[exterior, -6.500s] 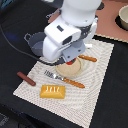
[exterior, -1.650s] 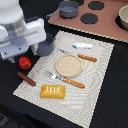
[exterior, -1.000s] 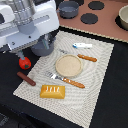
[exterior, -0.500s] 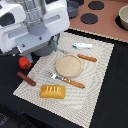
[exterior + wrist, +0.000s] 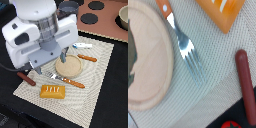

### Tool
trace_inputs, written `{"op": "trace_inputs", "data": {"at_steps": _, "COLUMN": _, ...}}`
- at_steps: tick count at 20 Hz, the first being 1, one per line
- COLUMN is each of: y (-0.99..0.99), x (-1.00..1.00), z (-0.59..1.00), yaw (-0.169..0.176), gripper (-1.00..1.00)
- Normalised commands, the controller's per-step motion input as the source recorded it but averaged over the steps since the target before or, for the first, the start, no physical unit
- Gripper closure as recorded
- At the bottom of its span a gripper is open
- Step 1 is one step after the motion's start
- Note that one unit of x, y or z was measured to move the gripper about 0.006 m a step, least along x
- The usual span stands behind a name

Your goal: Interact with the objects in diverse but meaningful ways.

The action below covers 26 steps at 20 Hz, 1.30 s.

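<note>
Woven beige mat (image 5: 95, 85) on table carries tan plate (image 5: 69, 65), orange-handled fork (image 5: 67, 80) just beside it, bread loaf (image 5: 52, 91) near fork. Brown sausage (image 5: 25, 78) at mat edge, exterior view's left. Tomato (image 5: 232, 124) barely visible in wrist view. Arm hangs above; pincer visible, wide open.

A dark, near-black table (image 5: 107, 95) fills the scene, with a pale woven placemat (image 5: 92, 82) spread across its middle. At the far corner on the exterior view's right sits a brown stovetop panel (image 5: 102, 17) with round black burners (image 5: 89, 19). The light is soft and even.
</note>
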Motion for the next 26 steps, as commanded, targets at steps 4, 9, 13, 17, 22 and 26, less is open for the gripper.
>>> {"op": "trace_inputs", "data": {"at_steps": 4, "y": -0.23, "x": 0.23, "z": 0.01, "yaw": 0.173, "gripper": -1.00}}
{"op": "trace_inputs", "data": {"at_steps": 9, "y": -0.12, "x": 0.15, "z": 0.07, "yaw": 0.199, "gripper": -1.00}}
{"op": "trace_inputs", "data": {"at_steps": 13, "y": -0.17, "x": 0.21, "z": 0.10, "yaw": 0.173, "gripper": -1.00}}
{"op": "trace_inputs", "data": {"at_steps": 17, "y": -0.24, "x": 0.32, "z": 0.12, "yaw": 0.132, "gripper": -1.00}}
{"op": "trace_inputs", "data": {"at_steps": 22, "y": -0.45, "x": 0.61, "z": 0.04, "yaw": 0.037, "gripper": -1.00}}
{"op": "trace_inputs", "data": {"at_steps": 26, "y": -0.44, "x": 0.67, "z": 0.00, "yaw": 0.026, "gripper": -1.00}}
